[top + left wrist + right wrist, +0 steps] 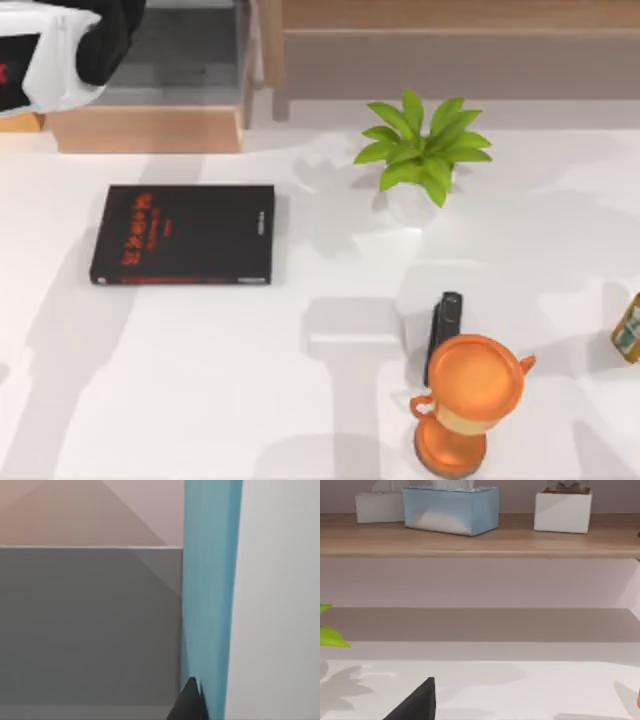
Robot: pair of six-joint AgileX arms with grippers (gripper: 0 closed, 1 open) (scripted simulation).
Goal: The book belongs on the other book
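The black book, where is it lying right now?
In the top view the black book lies flat on the left half of the white table, in front of the wooden box and left of the potted plant.

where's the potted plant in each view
top view: plant, back of the table, right of centre
right wrist view: its leaf tips, above the table
left wrist view: faces the teal book instead
shared landmark: the white table

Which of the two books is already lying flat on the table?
The black book with red lettering, flat at the table's left. The light-blue book stands upright by the left gripper.
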